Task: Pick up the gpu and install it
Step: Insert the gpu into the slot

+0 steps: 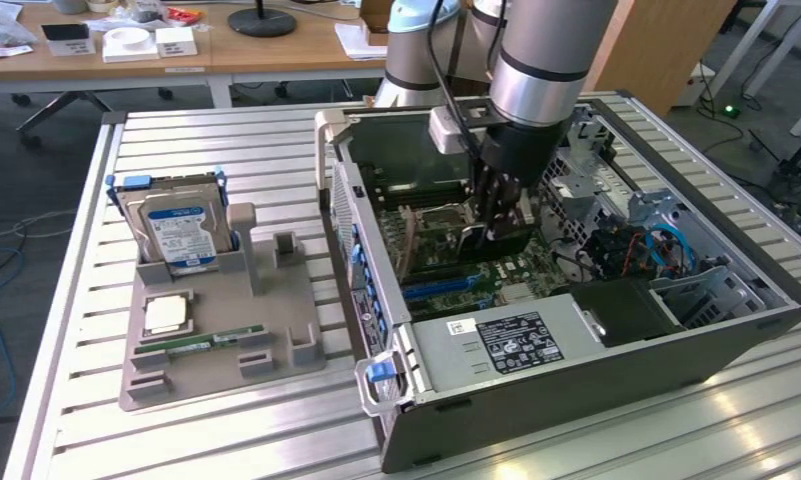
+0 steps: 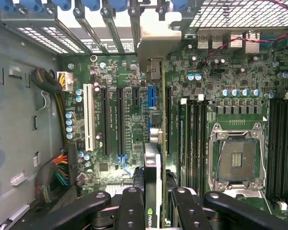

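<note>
While hanging low inside the open computer case (image 1: 574,400), clamps the gpu (image 2: 152,165) edge-on in the gripper (image 2: 156,203). Fingers (image 2: 131,206) pressed to both flat faces, no gap to be seen, so gripping, not open. Carries the card directly under the claw, off to neither side. Shows down the wrist view as a thin dark blade running straight out from between the fingers.

Runs its long axis along the expansion slots (image 2: 120,120) of the motherboard (image 2: 230,96), parallel to them, not across. Points its silvery bracket (image 2: 156,40) away from the claw, toward the case wall with the blue latches (image 2: 62,4) and the slot openings. Looks close against that wall, though touching or not cannot be told. Stands on edge, lower edge toward the board, judging by the exterior view.

And now the key bit: lines up just beside the blue slot (image 2: 152,98), right over it or slightly off, impossible to say which. Seated, touching or hovering, cannot tell either.

Well apart, at the exterior view's left: hard drive (image 1: 180,235) and memory stick (image 1: 200,343) on the grey holder (image 1: 213,380).
</note>
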You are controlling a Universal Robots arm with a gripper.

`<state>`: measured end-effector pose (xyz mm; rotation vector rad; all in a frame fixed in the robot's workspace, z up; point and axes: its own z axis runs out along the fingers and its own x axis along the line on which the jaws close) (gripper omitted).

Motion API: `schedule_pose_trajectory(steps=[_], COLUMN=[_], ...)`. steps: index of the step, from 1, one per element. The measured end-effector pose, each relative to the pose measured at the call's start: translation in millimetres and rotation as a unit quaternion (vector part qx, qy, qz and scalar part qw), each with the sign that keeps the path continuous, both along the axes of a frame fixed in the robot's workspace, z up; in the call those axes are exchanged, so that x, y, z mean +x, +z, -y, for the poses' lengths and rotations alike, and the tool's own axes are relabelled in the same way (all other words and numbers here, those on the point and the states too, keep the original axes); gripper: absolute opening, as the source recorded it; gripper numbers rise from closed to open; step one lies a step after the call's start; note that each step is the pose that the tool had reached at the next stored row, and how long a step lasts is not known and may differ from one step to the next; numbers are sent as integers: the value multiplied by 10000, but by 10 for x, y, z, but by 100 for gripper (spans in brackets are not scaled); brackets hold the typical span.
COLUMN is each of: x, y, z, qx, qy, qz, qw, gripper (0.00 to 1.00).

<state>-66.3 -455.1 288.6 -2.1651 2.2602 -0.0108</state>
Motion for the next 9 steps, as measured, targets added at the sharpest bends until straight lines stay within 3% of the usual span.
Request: schedule_pose_trajectory(steps=[9], x=[-97], y=[-31], z=[0], qx=[0], qy=[4], qz=[0], qw=[10000], gripper=[27])
